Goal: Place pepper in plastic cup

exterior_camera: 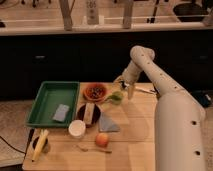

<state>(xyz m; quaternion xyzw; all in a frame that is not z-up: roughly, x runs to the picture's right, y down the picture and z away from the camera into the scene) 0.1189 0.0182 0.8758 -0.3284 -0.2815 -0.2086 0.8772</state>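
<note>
The small green pepper (115, 97) lies on the wooden table (135, 145), just right of a red-brown bowl (95, 92). My gripper (126, 91) hangs from the white arm (165, 100) directly right of the pepper and well above it, clear of it. The pale plastic cup (77, 128) stands upright nearer the front, left of centre, well apart from the gripper. A round orange fruit (102, 139) sits to the right of the cup.
A green tray (45, 100) holding a grey block (61, 113) fills the table's left. A dark plate (90, 113) with a tan bar, a blue-grey cloth (108, 124), a spoon (92, 148) and a banana (39, 145) lie around the cup. A dark counter stands behind.
</note>
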